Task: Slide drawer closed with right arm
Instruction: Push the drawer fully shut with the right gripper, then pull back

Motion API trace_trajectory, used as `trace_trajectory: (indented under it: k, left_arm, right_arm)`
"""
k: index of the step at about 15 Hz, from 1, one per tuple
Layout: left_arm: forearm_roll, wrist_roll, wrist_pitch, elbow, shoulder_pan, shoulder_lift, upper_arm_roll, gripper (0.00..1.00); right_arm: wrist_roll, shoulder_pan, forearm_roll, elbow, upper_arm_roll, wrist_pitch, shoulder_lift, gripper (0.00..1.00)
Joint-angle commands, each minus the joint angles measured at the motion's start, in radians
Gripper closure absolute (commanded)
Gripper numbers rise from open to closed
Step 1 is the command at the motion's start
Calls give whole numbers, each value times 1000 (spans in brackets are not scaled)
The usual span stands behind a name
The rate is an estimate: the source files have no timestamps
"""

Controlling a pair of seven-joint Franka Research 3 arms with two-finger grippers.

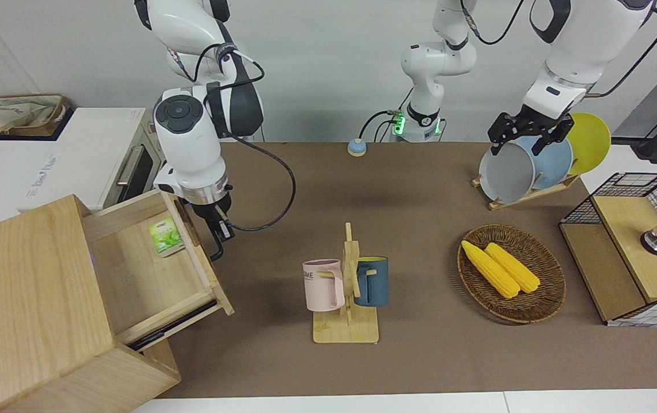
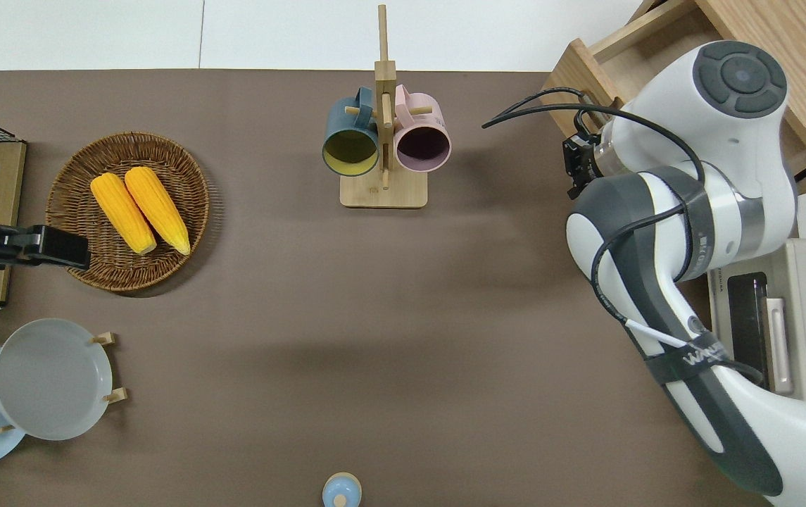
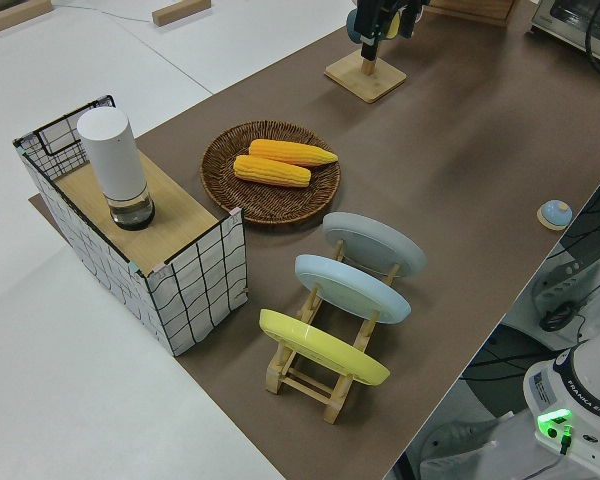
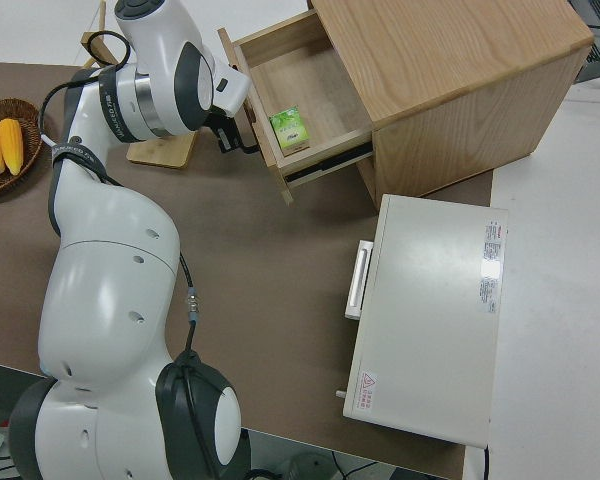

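Front view: the white jointed right arm (image 1: 190, 143) leans in at ten o'clock, its black gripper (image 1: 216, 229) set against the black metal loop handle (image 1: 213, 244) on the front of the wide, shallow light-wood drawer (image 1: 156, 269). The drawer stands partly out of the big pale wood cabinet (image 1: 24, 298), a small green packet (image 1: 163, 236) lying inside it. Whether the fingers are clamped on the handle or merely pressed to it cannot be told here. The contact at the handle suggests a push along the drawer's runners, toward the cabinet. At two o'clock the left arm's gripper (image 1: 526, 133) is parked, fingers apparently spread.

Overhead view: the arm's bulk covers most of the drawer front at one o'clock; only a corner of the drawer (image 2: 582, 70) and the black gripper (image 2: 576, 158) beside it show. At twelve o'clock a wooden mug stand (image 2: 383, 127) with a navy and a pink mug stands well apart on the brown desk (image 2: 346, 296), clear of the drawer's path.

Left side view: a round wicker basket of two yellow corn cobs (image 3: 272, 170) sits centre, not involved in the job.

Right side view: the drawer (image 4: 300, 110) remains roughly half out at twelve o'clock, above the white toaster oven (image 4: 435, 320); the closing looks well under way, not done.
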Motion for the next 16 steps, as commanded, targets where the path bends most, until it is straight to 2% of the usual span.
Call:
trace_trajectory:
  k: [1,5,10,12,14,16]
  left_arm:
    - [17,10,-20,26,4,11,-6,7]
    - [17,10,-20,24,4,11,-6,7]
    - [17,10,-20,24,4,13,-6,7]
    - [17,10,-20,26,4,11,-6,7]
    - [17,10,-20,26,4,11,-6,7]
    - [17,10,-20,26,4,11,-6,7]
  right_arm:
    - [-85,-50,-5,12,15,26,9,1000]
    - [-132,-86,-4,38,16,36,21,1000]
    - [-227,-147,-1,38,26,61,29,1000]
    - [-261,-165,37,40,26,67,34,1000]
    - [-307,-195,63,40,26,122,34,1000]
    - [-321,-205,65,40,26,142,38,1000]
